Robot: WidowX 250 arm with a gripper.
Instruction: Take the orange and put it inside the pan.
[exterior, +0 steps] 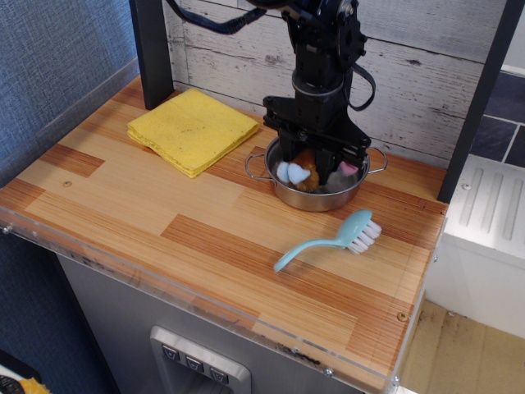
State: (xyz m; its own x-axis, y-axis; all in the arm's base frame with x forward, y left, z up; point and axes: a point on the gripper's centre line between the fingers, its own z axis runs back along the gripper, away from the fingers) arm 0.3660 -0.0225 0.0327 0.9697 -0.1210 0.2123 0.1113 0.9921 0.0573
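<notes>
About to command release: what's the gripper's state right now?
Gripper: jaws closed on the orange, lowered inside the pan.

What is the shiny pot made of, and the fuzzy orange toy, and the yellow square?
The pan looks like polished steel: silvery and mirror-bright. The orange looks like soft plush fabric, fuzzy with pale blue paws. The yellow cloth seems like a folded spongy or woven cloth, with a matte, slightly speckled surface.

Pan (289,195) interior behind tool (312,171)
</notes>
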